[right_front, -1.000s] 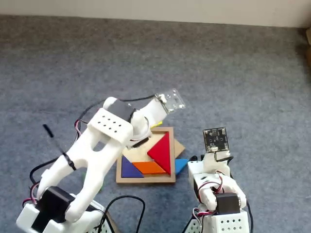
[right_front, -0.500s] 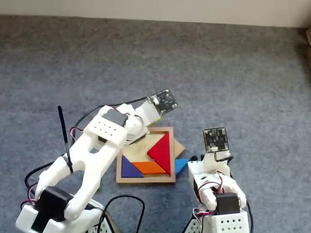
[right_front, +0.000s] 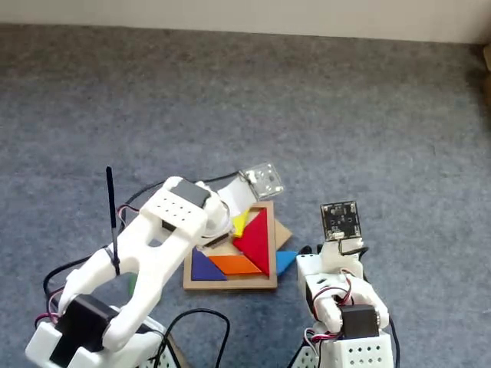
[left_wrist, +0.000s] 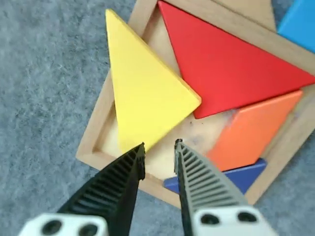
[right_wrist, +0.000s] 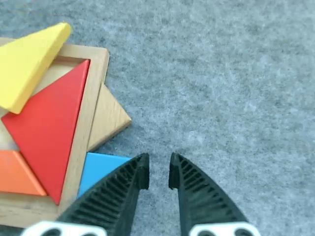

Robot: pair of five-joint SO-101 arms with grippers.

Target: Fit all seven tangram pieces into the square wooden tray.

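Note:
The square wooden tray [right_front: 230,285] [left_wrist: 93,137] lies in front of both arms. A red triangle [left_wrist: 231,64] [right_front: 257,238], an orange piece [left_wrist: 251,130] [right_front: 238,264] and a dark blue triangle [left_wrist: 236,174] [right_front: 203,267] lie in it. A yellow triangle [left_wrist: 142,93] [right_wrist: 27,61] [right_front: 240,224] rests tilted, one tip over the tray's rim. My left gripper [left_wrist: 158,147] hovers narrowly open at the yellow triangle's near corner, with bare tray floor between its fingers. My right gripper [right_wrist: 157,164] is narrowly open and empty, low over the carpet beside a light blue piece [right_wrist: 101,169] [right_front: 286,261].
A tan piece [right_wrist: 108,118] [right_front: 282,231] juts out from the tray's right side, next to the light blue piece. Grey carpet [right_front: 368,115] spreads all round. The left arm's body [right_front: 153,245] covers the tray's left part in the high view.
The left arm has drawn back toward its base and come lower over the tray. The yellow triangle now shows at the tray's far corner. The right arm has not moved.

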